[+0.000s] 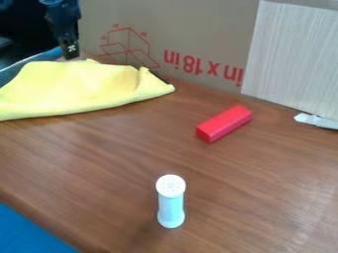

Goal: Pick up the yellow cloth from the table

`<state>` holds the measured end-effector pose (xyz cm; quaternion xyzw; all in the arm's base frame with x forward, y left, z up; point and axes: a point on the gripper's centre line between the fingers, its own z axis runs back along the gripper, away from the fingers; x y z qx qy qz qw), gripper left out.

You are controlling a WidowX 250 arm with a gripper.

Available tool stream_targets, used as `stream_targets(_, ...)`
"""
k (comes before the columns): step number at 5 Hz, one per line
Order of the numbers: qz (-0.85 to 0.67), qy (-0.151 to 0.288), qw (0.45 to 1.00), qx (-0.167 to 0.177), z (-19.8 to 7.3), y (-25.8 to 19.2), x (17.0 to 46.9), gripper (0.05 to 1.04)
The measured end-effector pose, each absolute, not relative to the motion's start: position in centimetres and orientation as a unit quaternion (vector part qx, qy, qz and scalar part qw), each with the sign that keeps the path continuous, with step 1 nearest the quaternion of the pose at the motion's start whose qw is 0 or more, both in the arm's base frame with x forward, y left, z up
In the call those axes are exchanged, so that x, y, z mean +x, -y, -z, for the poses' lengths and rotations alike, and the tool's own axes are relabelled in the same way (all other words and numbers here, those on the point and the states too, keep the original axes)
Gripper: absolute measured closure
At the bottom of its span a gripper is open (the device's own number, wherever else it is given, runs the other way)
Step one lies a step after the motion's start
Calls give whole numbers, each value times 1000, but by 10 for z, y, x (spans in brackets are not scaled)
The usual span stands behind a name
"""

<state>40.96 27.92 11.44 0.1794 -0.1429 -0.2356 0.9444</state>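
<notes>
Wooden table (257, 197), backed by a cardboard box (204, 32). Yellow cloth (82, 86): rumpled, at left. Black gripper (70, 50): upper left, by the cloth's far edge; opening and any hold cannot be told. Red block (224, 123): right of centre. Pale cylinder (171, 207): upright, near front. Likely hazards: loose folds snagging the gripper; swept cloth toppling the narrow-based cylinder.

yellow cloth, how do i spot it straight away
At the far left of the brown wooden table, look near the black end effector. The yellow cloth spreads there in soft folds, bright yellow and far bigger than the red block.
</notes>
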Motion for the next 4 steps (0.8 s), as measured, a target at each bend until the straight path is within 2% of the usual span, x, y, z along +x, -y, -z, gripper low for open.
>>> stream_targets(2,228,132,947,183,-106,-286,414,83)
stream_targets(4,238,122,952,151,-97,-284,417,83)
